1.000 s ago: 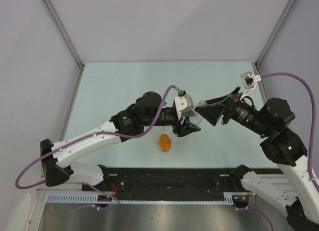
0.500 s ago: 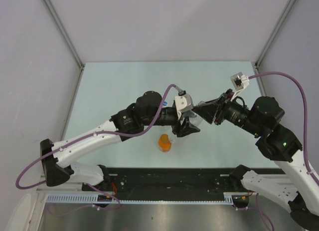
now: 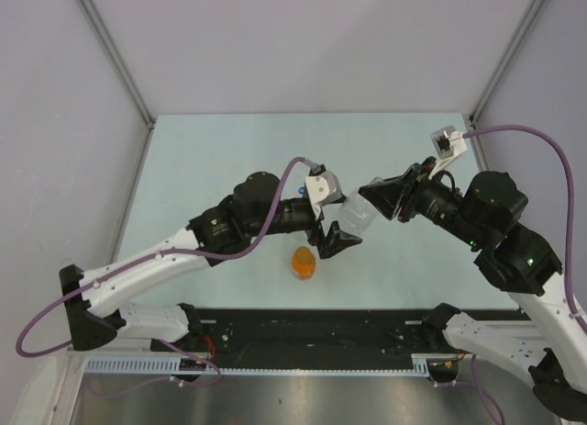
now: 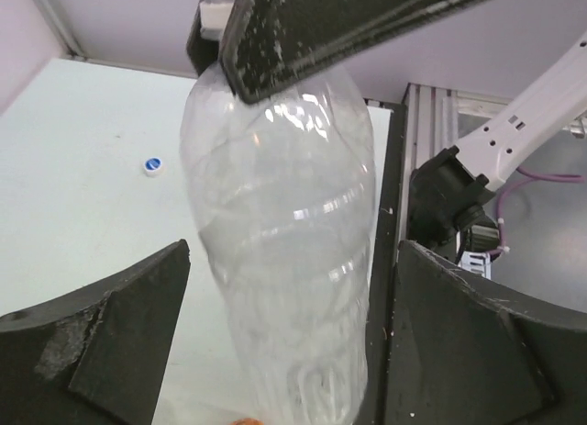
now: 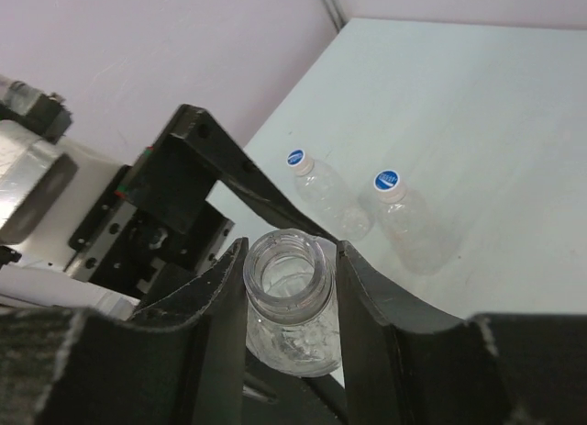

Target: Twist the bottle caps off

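A clear bottle (image 3: 354,213) hangs tilted over the table's middle, its neck (image 5: 288,271) open with no cap on it. My right gripper (image 3: 374,197) (image 5: 291,260) is shut on that neck. My left gripper (image 3: 332,237) (image 4: 292,287) stands open round the bottle's lower body (image 4: 286,260), its fingers apart from the plastic. A loose blue cap (image 4: 153,165) lies on the table. Two more clear bottles (image 5: 323,195) (image 5: 411,225) stand side by side wearing blue caps (image 5: 295,156) (image 5: 386,179). An orange bottle (image 3: 304,262) with its orange cap on stands below the grippers.
The pale table (image 3: 211,159) is walled by grey panels at the left, back and right. A black rail (image 3: 321,329) runs along its near edge by the arm bases. The two capped bottles are hidden under the left arm in the top view.
The right gripper shut on the clear bottle's neck. The left gripper then opened, let go of the bottle's body and drew back to the left.
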Robot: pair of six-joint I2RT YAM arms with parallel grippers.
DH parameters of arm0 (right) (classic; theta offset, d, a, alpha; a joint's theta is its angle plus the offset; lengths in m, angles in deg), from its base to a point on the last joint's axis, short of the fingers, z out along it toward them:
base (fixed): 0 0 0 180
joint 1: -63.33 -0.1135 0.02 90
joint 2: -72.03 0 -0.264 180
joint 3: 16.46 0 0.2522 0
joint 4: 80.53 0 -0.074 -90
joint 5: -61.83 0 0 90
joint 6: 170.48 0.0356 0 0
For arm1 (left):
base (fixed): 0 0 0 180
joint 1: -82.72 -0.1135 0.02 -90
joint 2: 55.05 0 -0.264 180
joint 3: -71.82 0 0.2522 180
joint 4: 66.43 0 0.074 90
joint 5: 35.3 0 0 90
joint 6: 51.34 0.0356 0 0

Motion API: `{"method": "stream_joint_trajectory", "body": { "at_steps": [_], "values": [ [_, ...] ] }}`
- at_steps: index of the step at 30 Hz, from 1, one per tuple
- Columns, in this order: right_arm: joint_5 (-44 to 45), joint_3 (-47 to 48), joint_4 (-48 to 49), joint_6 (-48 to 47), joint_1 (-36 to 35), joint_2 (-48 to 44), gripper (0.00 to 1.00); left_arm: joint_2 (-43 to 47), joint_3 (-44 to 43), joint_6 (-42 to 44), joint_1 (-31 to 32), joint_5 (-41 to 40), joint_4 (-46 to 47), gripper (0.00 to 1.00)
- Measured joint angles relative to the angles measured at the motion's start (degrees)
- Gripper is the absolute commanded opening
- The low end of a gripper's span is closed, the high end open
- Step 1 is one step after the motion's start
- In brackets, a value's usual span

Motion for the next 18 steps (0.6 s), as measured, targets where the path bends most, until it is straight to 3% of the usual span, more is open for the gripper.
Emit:
{"method": "stream_joint_trajectory", "body": {
  "at_steps": [6,11,13,18],
  "values": [
    [5.0,4.6,-2.7,-1.5,0.0,2.2,0.00,5.7,0.8,0.1,0.0,-3.6,0.0,1.00],
    [17.3,9.0,-6.4,-3.0,1.0,6.0,0.00,12.1,3.5,0.0,0.0,-5.9,-1.2,1.00],
    [22.0,10.0,-6.9,-3.5,3.7,8.2,0.00,16.1,5.6,0.0,0.0,-6.8,-1.9,1.00],
    [23.4,10.4,-4.9,-2.4,22.0,18.7,0.00,26.3,10.5,-0.4,0.0,-8.3,-2.1,1.00]
  ]
}}
